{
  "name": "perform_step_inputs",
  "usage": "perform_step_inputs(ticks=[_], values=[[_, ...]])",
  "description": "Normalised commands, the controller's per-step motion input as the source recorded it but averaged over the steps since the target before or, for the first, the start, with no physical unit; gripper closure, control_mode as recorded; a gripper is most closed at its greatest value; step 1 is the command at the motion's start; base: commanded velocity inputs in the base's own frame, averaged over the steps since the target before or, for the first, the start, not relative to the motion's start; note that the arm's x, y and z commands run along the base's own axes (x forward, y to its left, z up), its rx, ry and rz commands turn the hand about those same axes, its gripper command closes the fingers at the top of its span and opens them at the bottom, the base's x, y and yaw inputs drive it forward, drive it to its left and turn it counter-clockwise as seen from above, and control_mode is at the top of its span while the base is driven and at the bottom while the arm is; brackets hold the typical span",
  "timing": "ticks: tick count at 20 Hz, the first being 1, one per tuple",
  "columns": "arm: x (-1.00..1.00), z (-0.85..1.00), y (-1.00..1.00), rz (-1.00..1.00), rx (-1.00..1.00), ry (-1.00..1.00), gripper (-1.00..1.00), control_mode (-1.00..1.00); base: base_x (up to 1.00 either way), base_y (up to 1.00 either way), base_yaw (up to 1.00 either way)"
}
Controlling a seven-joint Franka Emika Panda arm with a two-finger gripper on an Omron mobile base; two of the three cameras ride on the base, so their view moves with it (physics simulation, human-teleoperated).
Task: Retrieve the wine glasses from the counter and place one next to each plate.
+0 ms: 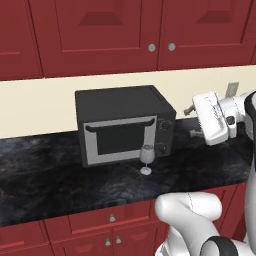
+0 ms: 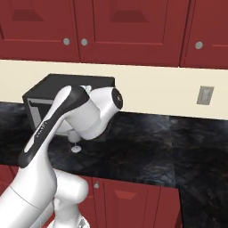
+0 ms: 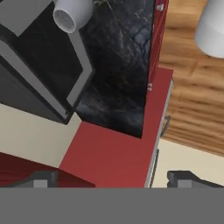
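A black marbled counter (image 1: 60,170) is running along the cream wall, with dark red drawer fronts and silver knobs below its front edge. A black microwave (image 1: 122,125) is sitting on it toward the back, its grey-framed door facing forward. One wine glass (image 1: 146,159) is standing upright on the counter just in front of the microwave's right lower corner, its foot (image 2: 76,149) resting flat on the stone.

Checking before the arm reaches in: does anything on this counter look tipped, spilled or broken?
Nothing stands out. One wine glass stands upright on the counter just in front of the microwave, with no spill or damage visible. The gripper hangs off to its right, jaws open.
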Motion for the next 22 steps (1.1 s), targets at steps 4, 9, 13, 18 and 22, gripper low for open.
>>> perform_step_inputs(ticks=[4,9,13,18,22], values=[[0.00,-0.36,-0.09,0.00,0.16,0.00,-1.00,-1.00,0.00,0.00,0.00],[0.04,-0.55,-0.16,0.11,0.16,0.00,-1.00,-1.00,0.00,0.00,0.00],[0.22,-0.56,-0.03,0.11,0.01,0.01,-1.00,-1.00,0.00,0.00,0.00],[0.35,-0.54,-0.09,0.07,0.00,0.14,-1.00,-1.00,0.00,0.00,0.00],[0.47,-0.48,-0.07,0.02,-0.03,0.20,-1.00,-1.00,0.00,0.00,0.00]])
